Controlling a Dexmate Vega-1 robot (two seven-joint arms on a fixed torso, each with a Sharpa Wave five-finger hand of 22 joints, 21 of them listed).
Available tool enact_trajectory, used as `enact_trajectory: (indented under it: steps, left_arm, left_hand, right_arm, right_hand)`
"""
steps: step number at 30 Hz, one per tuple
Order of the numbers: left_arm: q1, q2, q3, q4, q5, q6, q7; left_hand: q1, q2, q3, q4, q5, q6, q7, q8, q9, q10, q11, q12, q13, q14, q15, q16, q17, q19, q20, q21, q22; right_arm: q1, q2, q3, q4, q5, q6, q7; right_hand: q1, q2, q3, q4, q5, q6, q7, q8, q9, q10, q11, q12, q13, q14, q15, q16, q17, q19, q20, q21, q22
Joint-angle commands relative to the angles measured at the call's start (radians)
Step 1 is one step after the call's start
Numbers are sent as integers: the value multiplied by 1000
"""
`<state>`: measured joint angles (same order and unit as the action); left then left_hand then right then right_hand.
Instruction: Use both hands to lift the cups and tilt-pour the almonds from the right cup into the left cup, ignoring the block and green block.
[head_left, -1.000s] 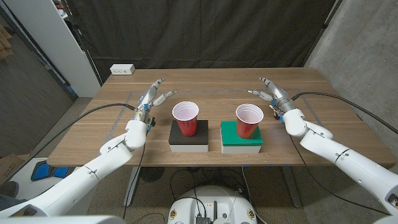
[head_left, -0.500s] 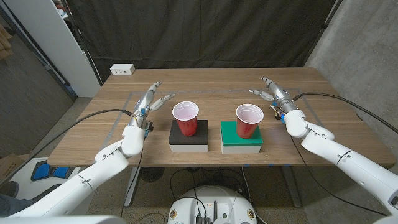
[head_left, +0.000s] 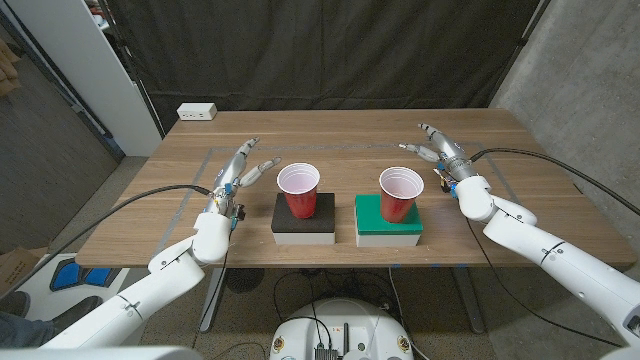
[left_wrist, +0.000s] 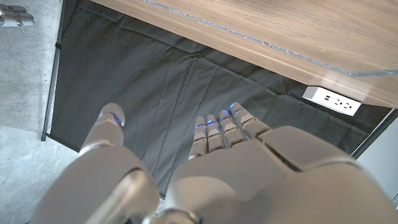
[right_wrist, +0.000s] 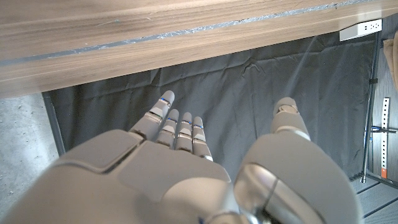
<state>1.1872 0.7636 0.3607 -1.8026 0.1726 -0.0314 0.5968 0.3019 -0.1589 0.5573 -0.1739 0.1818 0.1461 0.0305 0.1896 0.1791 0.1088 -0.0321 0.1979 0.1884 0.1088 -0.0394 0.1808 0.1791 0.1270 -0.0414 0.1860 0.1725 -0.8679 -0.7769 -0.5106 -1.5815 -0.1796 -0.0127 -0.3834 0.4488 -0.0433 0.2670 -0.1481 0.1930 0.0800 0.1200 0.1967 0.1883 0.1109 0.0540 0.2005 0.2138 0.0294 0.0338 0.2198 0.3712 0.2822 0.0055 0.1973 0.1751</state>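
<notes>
Power strip (head_left: 197, 111): white, at the far left corner of the wooden table (head_left: 330, 235); also seen in the left wrist view (left_wrist: 333, 101).
Left hand (head_left: 243, 166): outboard of the left cup, near it but apart; fingers straight and extended toward the far edge, thumb splayed toward the cup; holds nothing. Left wrist view (left_wrist: 230, 134): fingers lie side by side, thumb set well apart.
Black block (head_left: 304, 222): low dark slab, left of centre; carries the left cup; to be ignored.
Left cup (head_left: 299, 190): red, white inside, upright on the black block; looks empty, though its depth is hard to read.
Green block (head_left: 389, 221): green-topped slab on a white base, just beside the black block; carries the right cup; to be ignored.
Right cup (head_left: 400, 194): red, upright on the green block; almonds cannot be made out inside from the head view.
Right hand (head_left: 440, 155): outboard of the right cup, near but not touching; fingers straight, thumb angled inward; holds nothing. Right wrist view (right_wrist: 180, 134): fingers close together, thumb apart.
Step in hand (judgement): approach; neither cup grasped, pour not begun.
Next move (judgement): each hand closes inward around its cup's wall, gripping lightly enough not to crush the thin plastic, then lifts it off its block before any tilt.
</notes>
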Motion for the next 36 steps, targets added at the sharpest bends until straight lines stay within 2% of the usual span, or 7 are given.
enact_trajectory:
  steps: [1, 9, 24, 36]
  left_arm:
    - [73, 8, -26, -46, 14, -13, 20]
    - [128, 1, -50, -69, 43, -36, 70]
    - [199, 7, -83, -110, 21, -42, 30]
    - [281, 8, -124, -153, 30, -57, 39]
  left_hand:
    - [13, 3, 0, 2, 7, 8, 4, 3, 4, 9, -1, 5, 3, 4, -20, 6, 1, -1, -56, 5, 2]
    - [18, 8, 0, 3, 8, 17, 2, 7, 4, 17, -1, 9, 3, 13, -21, 10, 1, 3, -56, 7, 2]
    - [24, 12, 0, 4, 8, 8, 6, 2, 4, 7, 3, 4, 3, 5, -17, 6, 1, 0, -50, 6, 2]
    - [24, 11, -3, 5, 8, 4, 5, 1, 4, 5, 4, 4, 3, 3, -14, 6, 1, -2, -50, 5, 2]
  right_arm:
    - [-2, 9, 1, 9, 4, 4, -6]
    - [-1, 13, -11, 15, -12, 19, -16]
    - [-1, 9, -6, 9, -8, 18, -6]
    - [-8, 5, 0, -7, -5, 11, -3]
  right_hand:
    - [-4, -3, -1, 6, 8, 6, 3, 7, 6, 12, 4, 9, 1, 12, 4, 5, -1, 8, 4, 3, 1]
    - [-5, -2, -1, 7, 9, 7, 3, 7, 6, 13, 2, 9, 0, 12, 3, 5, -1, 9, 5, 3, 1]
    - [-5, -1, -1, 7, 9, 7, 2, 7, 5, 13, 0, 8, 0, 13, 3, 6, -1, 10, 6, 3, 1]
    - [-5, 0, -1, 7, 10, 8, 2, 7, 5, 13, 1, 8, -1, 13, 4, 6, -2, 12, 5, 4, 1]
